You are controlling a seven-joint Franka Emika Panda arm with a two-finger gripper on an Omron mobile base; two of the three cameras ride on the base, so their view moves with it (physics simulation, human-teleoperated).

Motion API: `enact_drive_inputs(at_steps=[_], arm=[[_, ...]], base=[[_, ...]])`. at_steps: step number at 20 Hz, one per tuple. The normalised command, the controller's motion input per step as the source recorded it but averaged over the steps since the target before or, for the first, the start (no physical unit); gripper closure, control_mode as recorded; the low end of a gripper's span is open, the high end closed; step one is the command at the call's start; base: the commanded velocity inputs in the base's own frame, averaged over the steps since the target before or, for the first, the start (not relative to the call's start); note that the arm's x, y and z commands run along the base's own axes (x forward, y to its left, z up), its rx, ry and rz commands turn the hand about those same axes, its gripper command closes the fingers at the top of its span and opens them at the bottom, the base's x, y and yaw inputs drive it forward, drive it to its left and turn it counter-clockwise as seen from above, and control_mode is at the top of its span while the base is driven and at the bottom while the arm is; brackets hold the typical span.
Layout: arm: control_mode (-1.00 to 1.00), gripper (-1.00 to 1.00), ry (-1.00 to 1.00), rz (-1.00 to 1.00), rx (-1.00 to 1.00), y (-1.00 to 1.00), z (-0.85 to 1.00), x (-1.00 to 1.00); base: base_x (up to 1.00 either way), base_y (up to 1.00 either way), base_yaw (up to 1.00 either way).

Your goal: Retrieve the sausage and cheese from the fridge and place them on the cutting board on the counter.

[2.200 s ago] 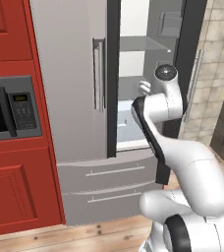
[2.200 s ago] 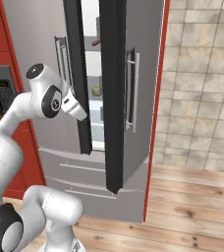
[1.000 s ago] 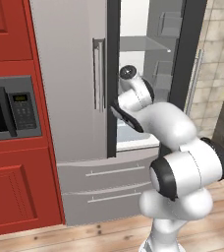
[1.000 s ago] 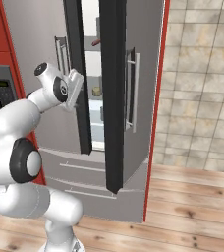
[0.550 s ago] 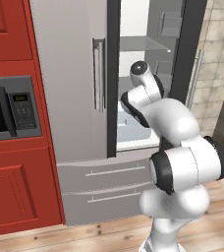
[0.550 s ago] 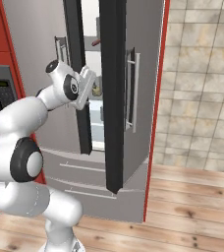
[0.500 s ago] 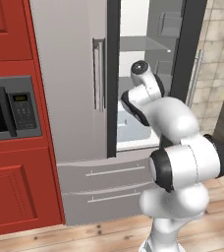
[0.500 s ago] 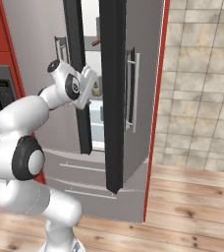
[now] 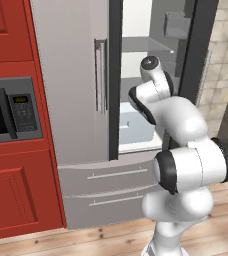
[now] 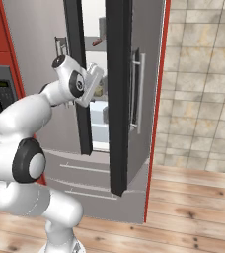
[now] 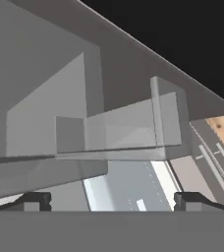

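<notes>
The grey fridge (image 9: 71, 100) stands with its right door swung open. My gripper (image 10: 99, 73) is at the mouth of the opening at mid-shelf height, pointing inside. In the hand view the gripper (image 11: 111, 201) is open, its tips wide apart with nothing between them. A dark red-brown sausage (image 10: 98, 43) lies on an upper shelf, above the hand. A dull olive-yellow cheese (image 10: 100, 91) sits on a lower shelf just past the hand. The cutting board and the counter are out of view.
A translucent grey door bin (image 11: 114, 128) hangs close in front of the hand. The open door's dark edge (image 10: 118, 99) stands right of the hand. A white drawer (image 9: 136, 125) sits low inside. A microwave (image 9: 11, 112) in red cabinets is at the left.
The arm has shifted, keeping the hand at the fridge opening. The jaws stayed open.
</notes>
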Motion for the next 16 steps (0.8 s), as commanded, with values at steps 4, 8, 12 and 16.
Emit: enact_drive_inputs(at_steps=[4, 8, 12, 16], arm=[[-1.00, -1.00, -0.06, -0.14, 0.05, -0.29, 0.00, -0.24], [-1.00, -1.00, -0.02, -0.15, 0.01, -0.72, 0.00, 0.24], [-1.00, -1.00, -0.03, -0.12, 0.00, -1.00, 0.00, 0.19], [-1.00, -1.00, -0.01, -0.12, 0.00, -0.83, 0.01, 0.00]], base=[[0.00, 0.00, 0.00], [0.00, 0.00, 0.00], [0.00, 0.00, 0.00], [0.00, 0.00, 0.00]])
